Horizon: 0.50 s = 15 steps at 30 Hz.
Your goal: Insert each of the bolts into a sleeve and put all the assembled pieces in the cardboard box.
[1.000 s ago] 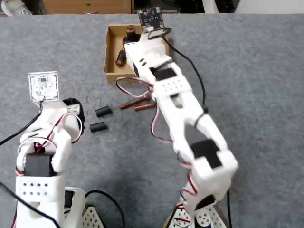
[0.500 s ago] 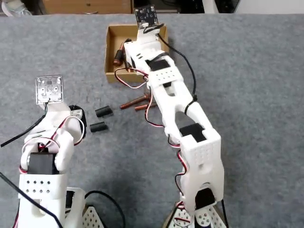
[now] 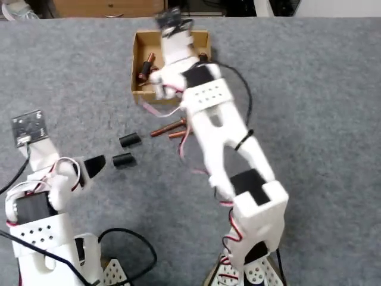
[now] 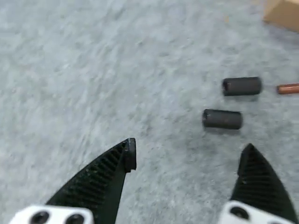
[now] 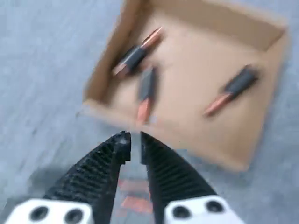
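The cardboard box holds three bolts in black sleeves. My right gripper hangs above the box's near wall, shut to a narrow slit with nothing in it. The right arm stretches across the table to the box. Two loose black sleeves lie on the grey cloth, with two bare copper bolts beside them. My left gripper stands open just short of the sleeves. One bolt tip shows past them.
Grey cloth covers the table, with free room on the far right and far left. Red and white cables hang from the right arm near the loose bolts. Wooden furniture stands behind the table's far edge.
The right arm's wrist has swung and tilted over the box. The left arm has pulled back toward the near left corner.
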### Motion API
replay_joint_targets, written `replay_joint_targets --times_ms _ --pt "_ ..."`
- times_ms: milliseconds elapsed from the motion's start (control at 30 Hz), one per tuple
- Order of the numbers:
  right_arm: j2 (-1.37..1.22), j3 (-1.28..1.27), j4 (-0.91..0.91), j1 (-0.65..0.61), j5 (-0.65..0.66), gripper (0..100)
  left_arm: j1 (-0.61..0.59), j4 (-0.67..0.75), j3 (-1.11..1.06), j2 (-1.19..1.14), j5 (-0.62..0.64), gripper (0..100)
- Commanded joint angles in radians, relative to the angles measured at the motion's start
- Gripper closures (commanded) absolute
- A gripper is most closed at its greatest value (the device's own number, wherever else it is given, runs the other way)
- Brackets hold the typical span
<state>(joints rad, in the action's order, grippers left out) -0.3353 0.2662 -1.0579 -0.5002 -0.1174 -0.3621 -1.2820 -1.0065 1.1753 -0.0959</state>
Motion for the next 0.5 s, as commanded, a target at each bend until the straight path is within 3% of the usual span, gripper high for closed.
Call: replay_joint_targets --times_ms 0,233,300,467 --pt "0.07 0.047 -0.143 -0.117 0.015 90.6 -0.069 -0.035 0.048 0.01 0.006 63" --pt "-0.031 0.071 -0.178 -0.265 0.002 90.6 -0.269 -0.097 0.048 0.01 0.006 63" --pt "-0.091 0.113 -0.18 -0.272 -0.061 90.4 -0.322 -0.097 0.048 0.008 0.006 63" --pt "-0.269 0.321 -0.276 -0.274 -0.106 90.3 -0.358 -0.098 0.04 0.008 0.006 63"
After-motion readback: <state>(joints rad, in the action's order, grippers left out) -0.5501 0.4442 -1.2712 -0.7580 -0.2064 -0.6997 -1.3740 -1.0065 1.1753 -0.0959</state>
